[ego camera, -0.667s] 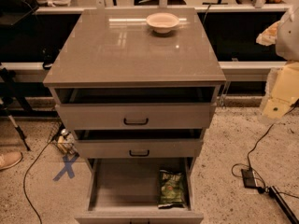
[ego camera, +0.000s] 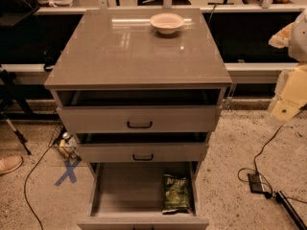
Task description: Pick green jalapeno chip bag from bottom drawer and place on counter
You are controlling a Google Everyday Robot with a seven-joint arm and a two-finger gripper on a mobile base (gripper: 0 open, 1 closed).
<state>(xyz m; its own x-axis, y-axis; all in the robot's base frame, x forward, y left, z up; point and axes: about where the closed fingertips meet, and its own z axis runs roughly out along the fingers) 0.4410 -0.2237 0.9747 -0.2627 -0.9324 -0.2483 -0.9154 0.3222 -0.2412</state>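
My gripper (ego camera: 287, 102) hangs at the right edge, grip state unclear. The green jalapeno chip bag (ego camera: 176, 193) lies right in the bottom drawer (ego camera: 129, 190), long axis near-to-far.

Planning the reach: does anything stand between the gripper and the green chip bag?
Nothing visible covers the green jalapeno chip bag, lying in the bottom drawer, right front, forward of the middle drawer. The gripper hangs right of the cabinet; only the drawer's right wall lies between them.

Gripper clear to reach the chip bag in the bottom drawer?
Likely yes: bottom drawer stands open, green jalapeno chip bag lies uncovered at its right side, gripper hangs further right, higher up.
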